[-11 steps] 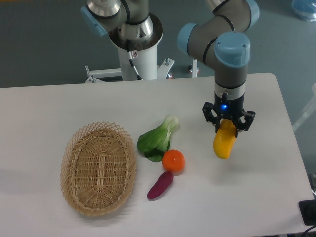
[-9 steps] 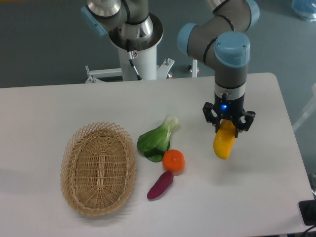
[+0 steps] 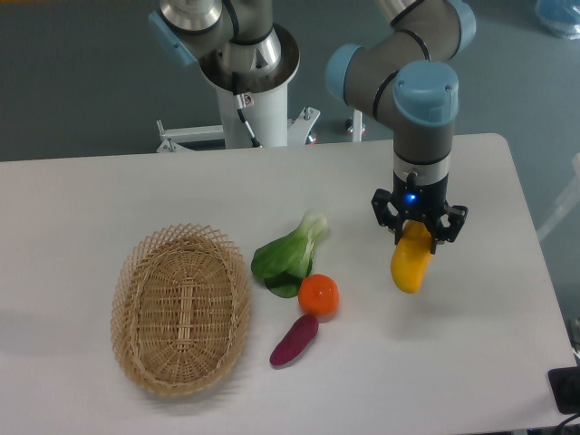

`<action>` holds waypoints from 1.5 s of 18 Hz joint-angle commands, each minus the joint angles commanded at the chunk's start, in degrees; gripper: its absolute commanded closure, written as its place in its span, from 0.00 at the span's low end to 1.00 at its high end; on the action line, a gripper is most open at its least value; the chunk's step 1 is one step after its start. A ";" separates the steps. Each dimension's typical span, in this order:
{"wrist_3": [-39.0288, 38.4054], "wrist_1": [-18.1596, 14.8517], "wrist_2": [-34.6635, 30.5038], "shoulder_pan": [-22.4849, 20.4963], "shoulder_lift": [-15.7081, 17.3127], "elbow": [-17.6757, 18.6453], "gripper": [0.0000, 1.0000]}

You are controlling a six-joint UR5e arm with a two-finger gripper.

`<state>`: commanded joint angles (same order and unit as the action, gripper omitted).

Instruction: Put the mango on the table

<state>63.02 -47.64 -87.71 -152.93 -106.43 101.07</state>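
The end effector point(image 3: 419, 228) pinches the mango point(image 3: 410, 264) by its upper end above the surface point(image 3: 471, 344); smooth-skinned, seemingly firm fruit that may slip or swing

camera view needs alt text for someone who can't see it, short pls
A robot arm's hand grips a yellow-orange mango by its top end over the right side of a white table. To the left lie a leafy green, a round orange-red fruit, a purple sweet potato and an empty wicker basket.
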 joint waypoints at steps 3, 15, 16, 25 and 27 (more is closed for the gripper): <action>-0.44 3.24 0.00 0.18 -1.84 -0.09 0.47; -13.44 9.49 0.00 4.22 -15.82 -8.96 0.46; -13.89 9.49 -0.09 4.74 -16.17 -8.96 0.46; -16.88 9.49 0.00 5.63 -18.20 -8.96 0.42; -16.70 9.41 -0.09 5.71 -18.28 -8.96 0.36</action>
<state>46.32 -38.23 -87.80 -147.22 -124.72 92.11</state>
